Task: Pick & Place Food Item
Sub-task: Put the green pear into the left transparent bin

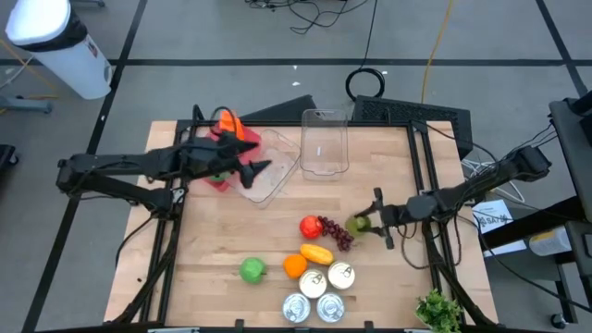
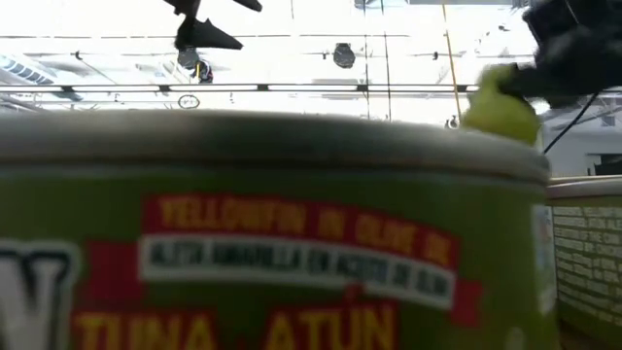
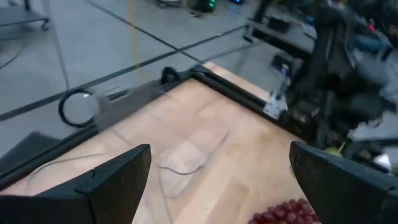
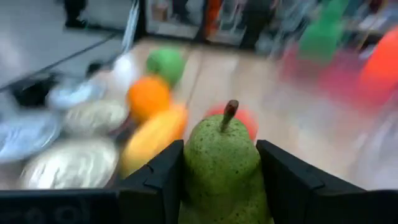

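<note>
On the bench (image 1: 213,287): fruit and tins sit close together near the front.
Pear (image 4: 222,168): green, stem up, squeezed between the two fingers, by the grapes (image 1: 339,235).
Right end effector (image 1: 368,224): closed tight on the pear so it won't slip.
Left end effector (image 1: 264,168): wide open, holding nothing, moving over the clear tub (image 1: 270,165).
Next: I think the pear goes to a tub.
</note>
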Tool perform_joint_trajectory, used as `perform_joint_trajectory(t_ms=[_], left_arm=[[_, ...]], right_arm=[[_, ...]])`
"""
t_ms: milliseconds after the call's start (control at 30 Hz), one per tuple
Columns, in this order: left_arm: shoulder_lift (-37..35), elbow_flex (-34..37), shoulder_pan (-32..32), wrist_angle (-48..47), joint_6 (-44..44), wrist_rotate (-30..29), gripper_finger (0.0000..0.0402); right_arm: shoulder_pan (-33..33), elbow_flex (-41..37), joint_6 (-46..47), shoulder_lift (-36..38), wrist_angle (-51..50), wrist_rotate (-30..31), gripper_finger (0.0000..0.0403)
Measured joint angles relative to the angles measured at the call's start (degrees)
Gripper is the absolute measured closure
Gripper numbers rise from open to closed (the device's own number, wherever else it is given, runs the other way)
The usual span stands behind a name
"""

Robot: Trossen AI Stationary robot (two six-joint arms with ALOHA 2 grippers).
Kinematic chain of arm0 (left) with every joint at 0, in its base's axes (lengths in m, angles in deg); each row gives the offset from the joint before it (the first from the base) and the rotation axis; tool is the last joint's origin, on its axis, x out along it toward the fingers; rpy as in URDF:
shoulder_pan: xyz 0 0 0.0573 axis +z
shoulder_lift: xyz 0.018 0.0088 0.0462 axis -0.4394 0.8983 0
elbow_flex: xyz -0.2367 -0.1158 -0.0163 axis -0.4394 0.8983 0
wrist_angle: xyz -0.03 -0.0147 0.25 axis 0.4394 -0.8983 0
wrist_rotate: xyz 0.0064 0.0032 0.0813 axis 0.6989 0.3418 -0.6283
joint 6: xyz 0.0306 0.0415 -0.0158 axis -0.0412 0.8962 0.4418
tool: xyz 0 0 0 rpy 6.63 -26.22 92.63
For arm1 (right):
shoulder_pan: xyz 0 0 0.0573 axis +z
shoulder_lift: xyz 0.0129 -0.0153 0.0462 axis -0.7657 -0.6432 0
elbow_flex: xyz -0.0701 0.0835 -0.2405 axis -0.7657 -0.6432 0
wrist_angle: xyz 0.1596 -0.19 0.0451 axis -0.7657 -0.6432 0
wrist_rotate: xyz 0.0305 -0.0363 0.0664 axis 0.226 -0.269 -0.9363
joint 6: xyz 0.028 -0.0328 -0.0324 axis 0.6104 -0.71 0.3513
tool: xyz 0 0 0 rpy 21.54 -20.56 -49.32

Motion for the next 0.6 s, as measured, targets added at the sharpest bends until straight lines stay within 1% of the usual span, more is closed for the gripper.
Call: perform_joint_trajectory(t_ms=[100,167,233,367,433,600], left_arm=[[4.63,0.02,-1.47,5.59,4.53,0.67,0.0007],[7.41,0.02,-2.54,9.32,7.49,0.82,0.0007],[10.24,0.02,-3.51,14.98,9.61,1.52,0.0007],[16.39,0.0,-5.41,24.0,13.55,4.96,0.0007],[19.82,0.05,-6.42,29.68,15.81,6.36,0.0007],[26.86,-0.02,-8.45,39.19,20.59,7.01,0.0007]], right_arm=[[-0.38,3.71,-4.24,-2.83,-1.59,5.24,0.024],[-1.12,6.17,-5.79,-4.82,-1.38,5.54,0.024],[-2.11,8.71,-6.11,-7.26,0.65,5.56,0.024],[-4.04,11.53,-5.79,-14.27,3.3,7.1,0.024],[-4.81,13.19,-6.2,-17.69,6.46,7.09,0.024],[-6.97,15.66,-6.23,-26.0,11.0,6.87,0.024]])
